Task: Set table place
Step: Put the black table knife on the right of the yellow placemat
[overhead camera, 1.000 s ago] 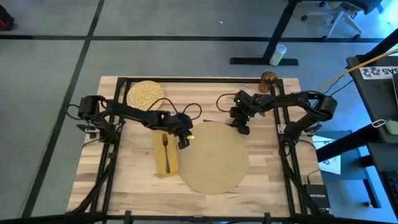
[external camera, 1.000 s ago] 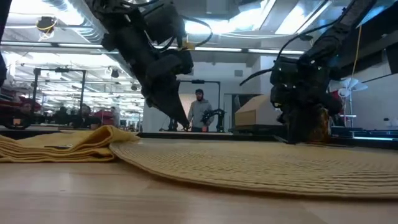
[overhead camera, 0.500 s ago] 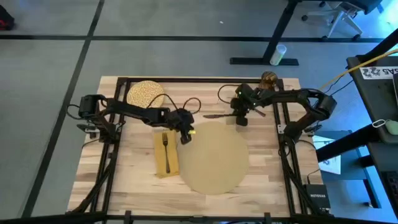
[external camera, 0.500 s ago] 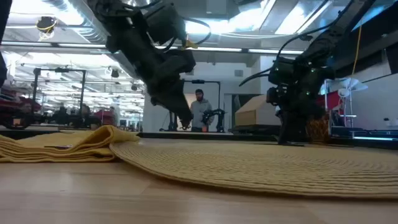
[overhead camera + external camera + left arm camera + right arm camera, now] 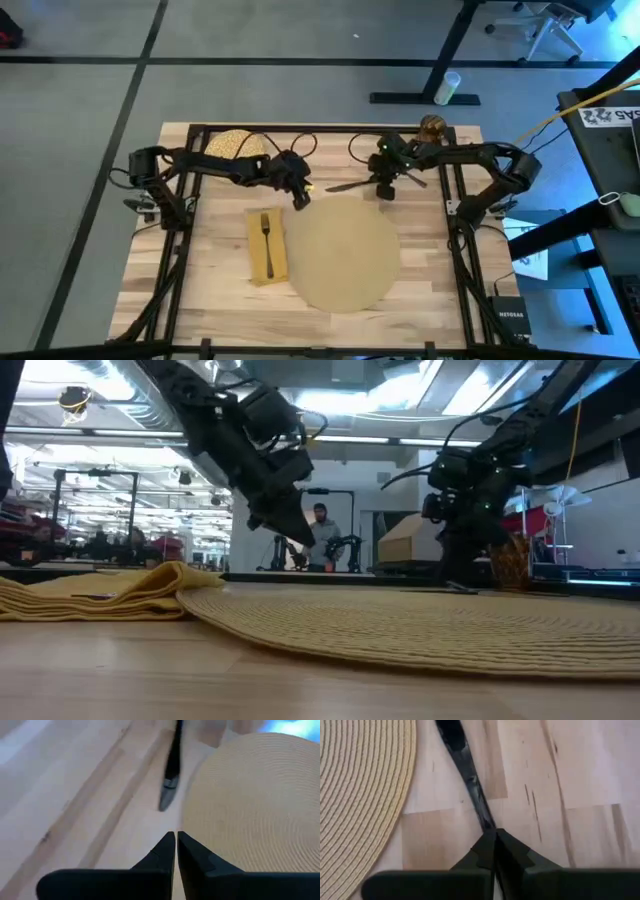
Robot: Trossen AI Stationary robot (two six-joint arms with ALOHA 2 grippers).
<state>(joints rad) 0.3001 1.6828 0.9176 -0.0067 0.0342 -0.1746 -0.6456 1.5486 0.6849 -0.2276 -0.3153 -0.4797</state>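
A round tan placemat (image 5: 345, 250) lies mid-table. To its left is the yellow napkin (image 5: 265, 250), with a dark fork (image 5: 266, 230) lying on it. The speckled plate (image 5: 230, 145) sits at the far left, partly hidden under my left arm. An amber glass (image 5: 432, 127) stands at the far right. A dark long utensil (image 5: 345, 185) lies just beyond the placemat's far edge. My right gripper (image 5: 384, 190) is shut on its middle. My left gripper (image 5: 301, 202) hovers shut off the utensil's left end, holding nothing. My right gripper pinches the utensil's middle between its two fingertips, coming steeply from above. The utensil runs on away from the fingers, about level, toward the table's left. Whether it rests on the wood or hangs just over it, I cannot tell.
Black frame rails (image 5: 300, 128) run along the table's far edge and down both sides. Bare wood (image 5: 215, 270) shows left of the napkin and along the near edge. In the low view a person (image 5: 320, 540) stands far off in the room.
My left gripper has risen from beside the napkin and gone toward the far edge, ending off the utensil's left end. My right gripper has moved from the placemat's far rim a little toward the far edge, and the utensil now shows to its left.
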